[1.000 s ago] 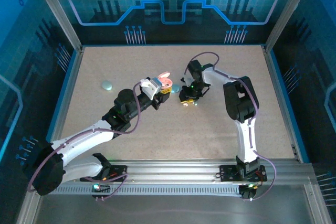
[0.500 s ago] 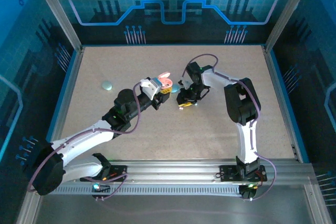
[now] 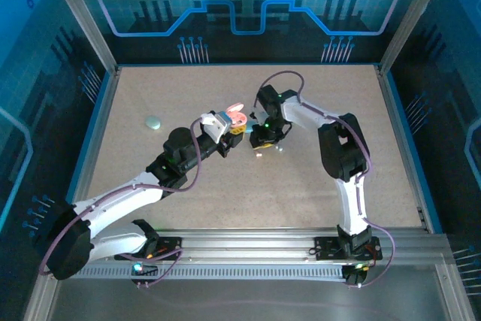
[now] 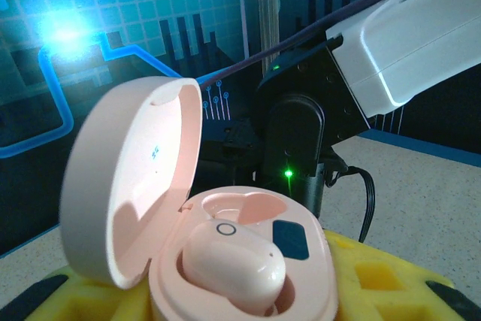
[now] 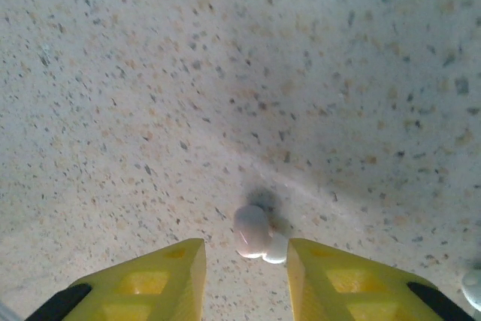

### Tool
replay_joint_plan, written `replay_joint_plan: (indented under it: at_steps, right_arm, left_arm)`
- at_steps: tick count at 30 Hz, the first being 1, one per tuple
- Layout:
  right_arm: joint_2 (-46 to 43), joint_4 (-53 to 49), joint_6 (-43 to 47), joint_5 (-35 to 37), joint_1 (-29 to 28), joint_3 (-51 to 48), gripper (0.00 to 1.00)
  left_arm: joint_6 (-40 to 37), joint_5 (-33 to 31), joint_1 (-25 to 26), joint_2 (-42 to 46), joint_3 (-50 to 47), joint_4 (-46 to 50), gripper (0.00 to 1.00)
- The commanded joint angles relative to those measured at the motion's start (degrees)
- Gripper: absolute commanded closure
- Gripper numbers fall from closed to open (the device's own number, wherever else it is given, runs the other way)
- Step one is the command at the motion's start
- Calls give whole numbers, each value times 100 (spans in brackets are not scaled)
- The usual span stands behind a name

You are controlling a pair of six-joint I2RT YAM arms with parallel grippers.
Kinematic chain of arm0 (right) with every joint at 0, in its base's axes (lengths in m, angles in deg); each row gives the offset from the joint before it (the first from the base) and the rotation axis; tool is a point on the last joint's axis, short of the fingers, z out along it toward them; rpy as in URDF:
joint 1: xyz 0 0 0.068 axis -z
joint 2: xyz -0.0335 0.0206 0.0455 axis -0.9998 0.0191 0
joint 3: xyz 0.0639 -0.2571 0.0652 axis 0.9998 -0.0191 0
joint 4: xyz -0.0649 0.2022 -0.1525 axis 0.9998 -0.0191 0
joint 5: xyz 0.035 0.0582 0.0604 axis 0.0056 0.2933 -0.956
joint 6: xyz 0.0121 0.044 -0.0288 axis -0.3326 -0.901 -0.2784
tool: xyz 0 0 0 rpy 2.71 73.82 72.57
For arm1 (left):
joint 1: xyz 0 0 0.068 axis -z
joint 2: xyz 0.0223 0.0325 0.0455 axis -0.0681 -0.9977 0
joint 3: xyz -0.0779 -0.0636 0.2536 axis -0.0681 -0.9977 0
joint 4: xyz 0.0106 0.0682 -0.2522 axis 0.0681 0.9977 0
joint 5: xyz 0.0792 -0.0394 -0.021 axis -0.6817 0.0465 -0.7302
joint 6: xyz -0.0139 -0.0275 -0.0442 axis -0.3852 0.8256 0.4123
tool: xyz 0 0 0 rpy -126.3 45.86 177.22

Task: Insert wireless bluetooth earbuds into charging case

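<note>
Right gripper (image 3: 258, 145) edges left.
Jaws narrowly parted astride an earbud (image 5: 252, 231); left gripper (image 3: 234, 128) clamps the case (image 4: 312, 276) (lid up).

Cool blue light, sharp, one glaring flare.

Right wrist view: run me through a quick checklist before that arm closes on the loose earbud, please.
1. Right end effector open: ok.
2. Loose earbud centred in its gap: not ok, it sits towards the right finger.
3. Earbud deep enough between the fingers: cannot tell, it lies at the tips on the table.
4. Left end effector shut on pink case: ok.
5. Case lid open: ok.
6. Free slot beside the seated earbud: ok.
</note>
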Motion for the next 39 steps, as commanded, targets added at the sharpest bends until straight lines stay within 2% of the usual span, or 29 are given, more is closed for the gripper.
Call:
replay_joint_plan:
  at_steps: [1, 12, 31, 36, 39]
  right_arm:
    - [235, -330, 116, 384, -170, 252, 64]
    - [764, -669, 464, 409, -341, 784, 64]
    - [932, -956, 489, 715, -482, 840, 74]
    - [739, -885, 382, 684, -482, 774, 80]
    - [314, -775, 249, 659, -398, 615, 82]
  left_arm:
    - [74, 54, -40, 121, -38, -138, 68]
    - [58, 41, -43, 182, -70, -147, 68]
    - [70, 38, -38, 138, -87, -165, 68]
    - [77, 35, -39, 140, -79, -143, 68]
    - [77, 49, -40, 119, -71, -147, 68]
